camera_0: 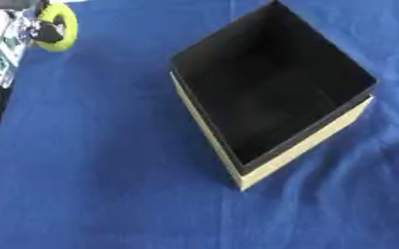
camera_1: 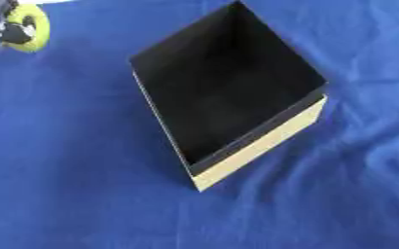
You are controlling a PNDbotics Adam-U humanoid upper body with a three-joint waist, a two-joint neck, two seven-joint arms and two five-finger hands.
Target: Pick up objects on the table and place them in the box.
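A yellow-green ring [camera_0: 66, 22] is at the top left corner, above the blue cloth. My left hand [camera_0: 39, 33] comes in from that corner with dark fingers curled through and round the ring. The box [camera_0: 309, 145] stands in the middle right, turned cornerwise, with tan outer walls and a black inside. Nothing shows in its dark interior. The ring is well to the left of the box's near-left rim. My right hand shows in neither view.
Blue wrinkled cloth [camera_0: 109, 194] covers the whole table, with folds at the lower right. My left arm's silver and black forearm [camera_0: 0, 53] runs down the left edge.
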